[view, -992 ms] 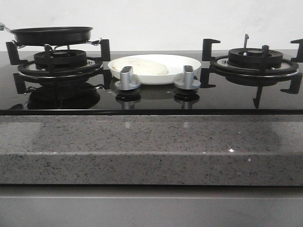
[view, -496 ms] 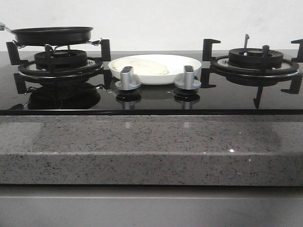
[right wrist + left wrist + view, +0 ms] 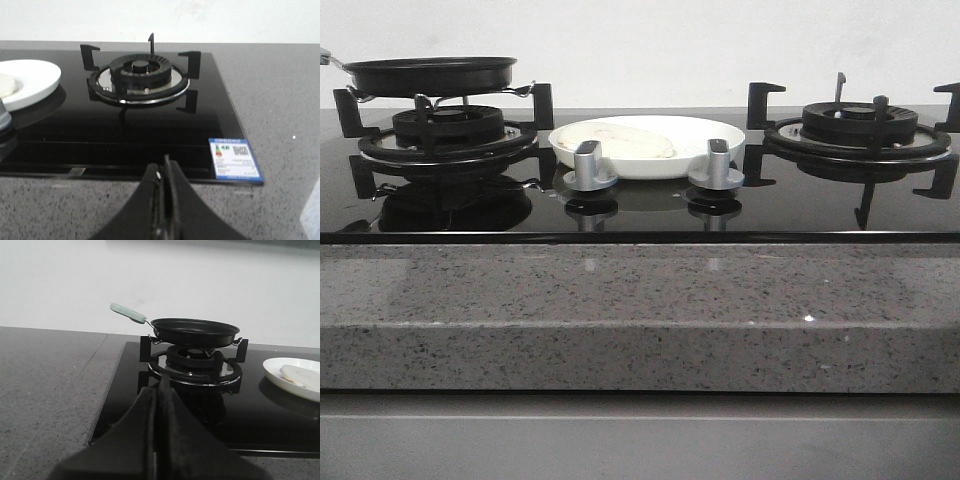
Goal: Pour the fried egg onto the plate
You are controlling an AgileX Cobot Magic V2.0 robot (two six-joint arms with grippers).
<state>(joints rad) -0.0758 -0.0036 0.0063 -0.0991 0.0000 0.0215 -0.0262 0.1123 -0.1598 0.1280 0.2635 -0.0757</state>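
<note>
One fried egg (image 3: 620,141) lies in the plate (image 3: 710,135); frying pan (image 3: 430,75) empty.

From the front, the pan's handle (image 3: 328,57) runs off the edge, and a knob (image 3: 588,165) hides part of the fried egg (image 3: 620,141).

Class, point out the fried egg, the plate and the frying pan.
fried egg (image 3: 620,141), front view, middle of its pale top.
plate (image 3: 705,135), front view, bare white inside near the right rim.
frying pan (image 3: 194,333), left wrist view, its black outer wall.
</note>
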